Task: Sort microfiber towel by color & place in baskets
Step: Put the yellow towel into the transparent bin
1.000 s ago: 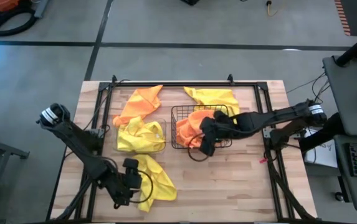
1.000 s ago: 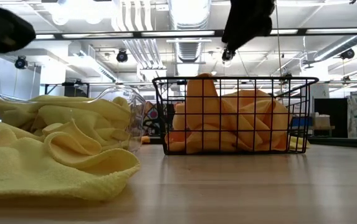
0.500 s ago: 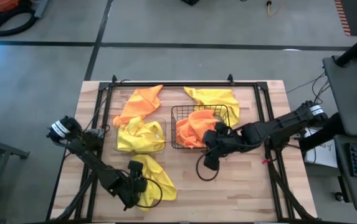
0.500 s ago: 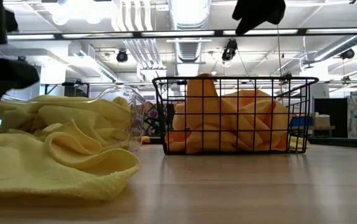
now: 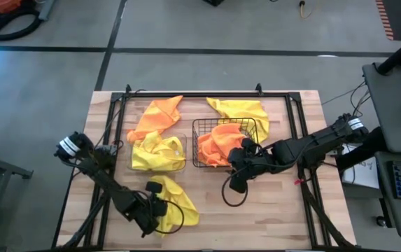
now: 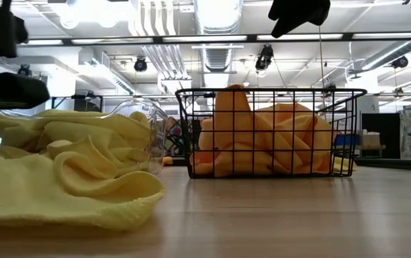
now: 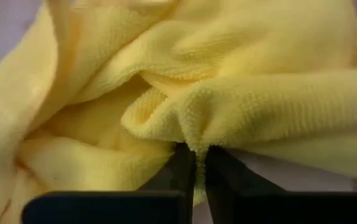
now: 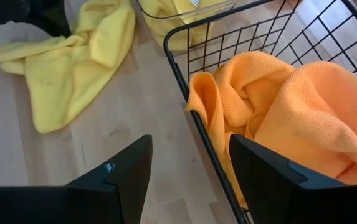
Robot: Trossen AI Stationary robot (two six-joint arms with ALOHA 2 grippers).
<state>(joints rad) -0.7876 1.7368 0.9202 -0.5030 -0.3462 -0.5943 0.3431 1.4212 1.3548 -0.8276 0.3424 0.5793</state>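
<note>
A yellow microfiber towel [image 5: 178, 204] lies crumpled near the table's front left, and my left gripper [image 5: 155, 208] is shut on it. My right gripper [image 5: 236, 179] hangs open just in front of the black wire basket [image 5: 201, 159], touching nothing. That basket holds orange towels [image 8: 296, 106]. The clear plastic basket [image 5: 180, 143] to its left holds yellow towels [image 6: 69, 129]. An orange towel [image 5: 157, 115] and a yellow towel [image 5: 243, 110] lie flat on the table at the back. My left gripper pinches a raised fold [image 7: 194, 140] of the yellow towel between its two fingertips [image 7: 179, 167]. The fold is doubled cloth, bunched where the tips meet. The rest of the towel [image 6: 54, 193] lies slack on the table.
A black metal frame [image 5: 207, 93] runs along the table's back and sides. A black cable loop [image 5: 234, 196] hangs in the air at my right gripper. Bare wood [image 5: 263, 210] spreads over the front right of the table.
My right gripper has drawn back from over the wire basket toward the table's near edge and risen a little. My left gripper has come down onto the yellow towel at the front left and taken hold of a fold, and the cloth beside it has bunched up slightly.
</note>
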